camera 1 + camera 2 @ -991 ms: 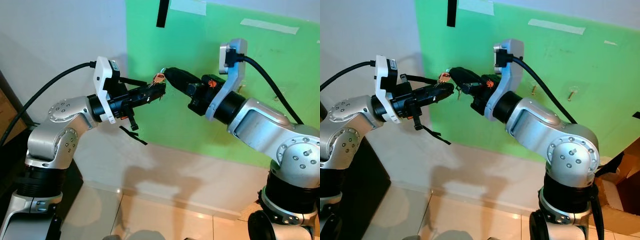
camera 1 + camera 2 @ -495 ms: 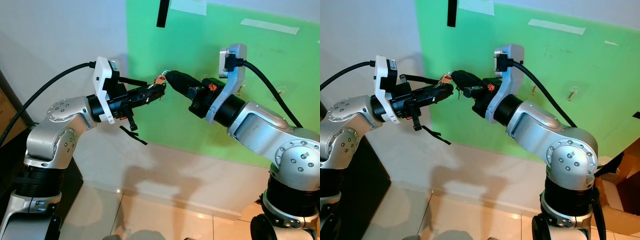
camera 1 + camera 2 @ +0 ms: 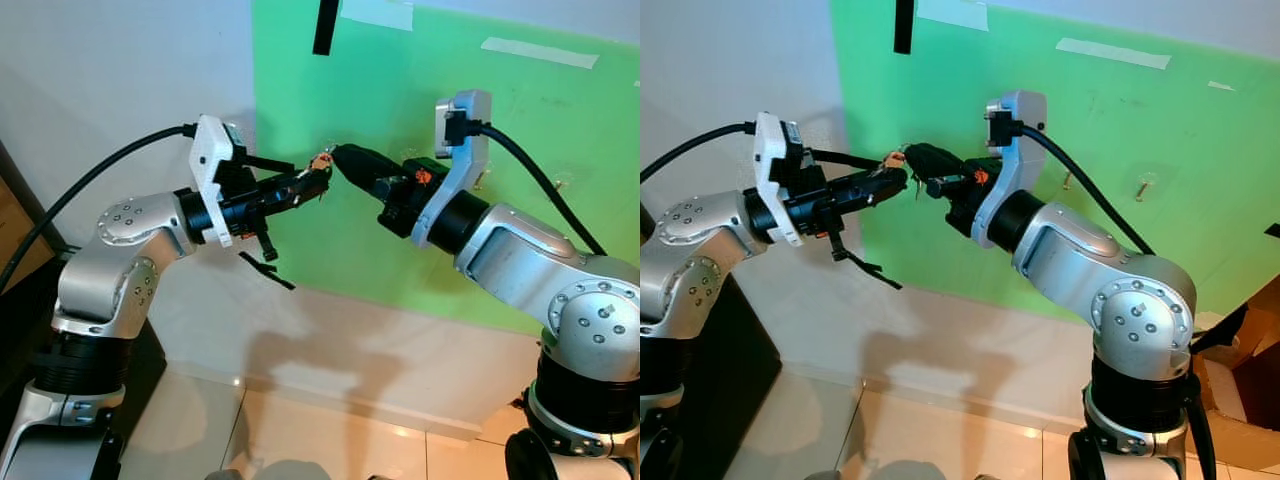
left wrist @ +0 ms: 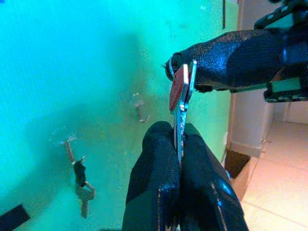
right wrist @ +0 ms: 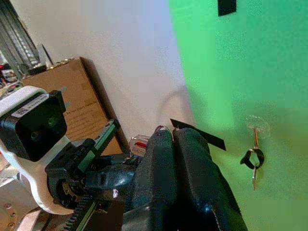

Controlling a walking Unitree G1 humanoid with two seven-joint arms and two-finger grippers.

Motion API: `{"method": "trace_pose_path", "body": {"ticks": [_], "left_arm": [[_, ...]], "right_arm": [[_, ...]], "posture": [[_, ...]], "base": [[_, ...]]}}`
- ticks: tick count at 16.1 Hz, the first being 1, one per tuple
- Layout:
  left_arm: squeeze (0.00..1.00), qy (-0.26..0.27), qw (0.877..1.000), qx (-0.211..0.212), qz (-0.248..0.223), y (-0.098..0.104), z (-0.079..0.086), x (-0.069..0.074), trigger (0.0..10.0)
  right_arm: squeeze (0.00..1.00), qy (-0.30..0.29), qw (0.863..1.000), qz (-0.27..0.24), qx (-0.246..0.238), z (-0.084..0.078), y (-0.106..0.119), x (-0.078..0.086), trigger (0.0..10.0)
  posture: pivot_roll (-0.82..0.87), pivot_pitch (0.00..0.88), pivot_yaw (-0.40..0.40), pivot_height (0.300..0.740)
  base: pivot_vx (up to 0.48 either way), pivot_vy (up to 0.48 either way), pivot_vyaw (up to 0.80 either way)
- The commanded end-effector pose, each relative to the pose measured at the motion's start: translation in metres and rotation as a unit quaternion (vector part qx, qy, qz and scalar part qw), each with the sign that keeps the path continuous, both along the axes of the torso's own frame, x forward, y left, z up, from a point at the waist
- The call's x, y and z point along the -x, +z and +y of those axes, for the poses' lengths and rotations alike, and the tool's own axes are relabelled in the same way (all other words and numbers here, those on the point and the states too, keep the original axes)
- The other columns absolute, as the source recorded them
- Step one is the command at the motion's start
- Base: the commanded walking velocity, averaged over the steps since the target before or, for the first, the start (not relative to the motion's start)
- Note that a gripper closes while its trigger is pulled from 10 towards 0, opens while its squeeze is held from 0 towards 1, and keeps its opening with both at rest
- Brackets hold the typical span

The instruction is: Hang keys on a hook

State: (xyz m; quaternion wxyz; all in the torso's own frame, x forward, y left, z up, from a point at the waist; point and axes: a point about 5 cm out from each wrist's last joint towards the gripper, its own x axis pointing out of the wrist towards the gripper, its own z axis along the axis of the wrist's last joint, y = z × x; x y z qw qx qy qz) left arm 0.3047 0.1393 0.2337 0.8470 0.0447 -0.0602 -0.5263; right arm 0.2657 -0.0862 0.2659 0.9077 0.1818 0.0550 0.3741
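A small bunch of keys [image 3: 320, 160], one red-headed and one silver on a ring, is held out in front of the green wall panel [image 3: 400, 80]. My left gripper [image 3: 322, 178] is shut on the keys, whose heads stick up from between its fingers [image 4: 159, 159]. My right gripper [image 3: 338, 155] meets it from the right, with its tips pressed together at the key ring [image 5: 162, 128]. Small hooks [image 3: 1068, 180] [image 3: 1145, 186] stick out of the panel behind my right arm. One hook [image 5: 255, 126] carries a dark key [image 5: 253, 161].
A black tape strip [image 3: 325, 27] and white tape pieces [image 3: 538, 52] are stuck high on the panel. A cardboard box [image 3: 1240, 400] sits low on the right and a dark cabinet [image 3: 730, 380] low on the left. Below lies a tiled floor [image 3: 330, 440].
Both arms have shifted only slightly. My right gripper's tips have edged slightly down at the key ring, and my left gripper still holds the keys in the same place.
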Motion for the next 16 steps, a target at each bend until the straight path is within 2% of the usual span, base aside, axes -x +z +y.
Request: {"method": "trace_pose_path", "body": {"ticks": [1,5,6,7,13,15,16], "left_arm": [[0.0,0.046,0.999,-0.002,-0.021,0.007,0.009,-0.007,0.0],[0.0,0.047,0.999,-0.01,-0.025,0.004,0.006,-0.007,0.0],[0.0,0.046,0.999,-0.012,-0.026,0.004,0.006,-0.007,0.0],[0.0,0.047,0.998,-0.012,-0.027,0.004,0.006,-0.007,0.0],[0.0,0.047,0.998,-0.014,-0.028,0.004,0.007,-0.008,0.0],[0.0,0.046,0.998,-0.018,-0.024,0.002,0.007,-0.009,0.0],[0.0,0.047,0.998,-0.034,-0.017,-0.003,0.007,-0.01,0.0]], "right_arm": [[0.0,-0.017,1.0,0.017,0.018,-0.007,-0.008,-0.003,10.0],[0.0,-0.013,1.0,0.016,0.021,-0.006,-0.009,-0.003,10.0],[0.09,-0.007,1.0,0.016,0.018,-0.005,-0.009,-0.002,10.0],[1.0,-0.003,1.0,0.017,0.014,-0.004,-0.009,-0.002,10.0],[1.0,-0.013,1.0,0.019,0.014,-0.01,-0.011,-0.002,10.0],[1.0,-0.022,0.999,0.02,0.021,-0.016,-0.013,-0.002,10.0],[1.0,-0.035,0.999,0.026,0.034,-0.021,-0.017,-0.001,10.0]], "posture": [[-0.01,0.0,-0.082,0.74],[-0.01,0.0,-0.085,0.74],[-0.01,0.0,-0.085,0.74],[-0.01,0.0,-0.085,0.74],[-0.01,0.0,-0.085,0.74],[-0.01,0.0,-0.078,0.74],[-0.01,0.0,-0.078,0.74]], "base": [[0.0,0.0,0.0],[0.0,0.0,0.0],[0.0,0.0,0.0],[0.0,0.0,0.0],[0.0,0.0,0.0],[0.0,0.0,0.0],[0.0,0.0,0.0]]}}
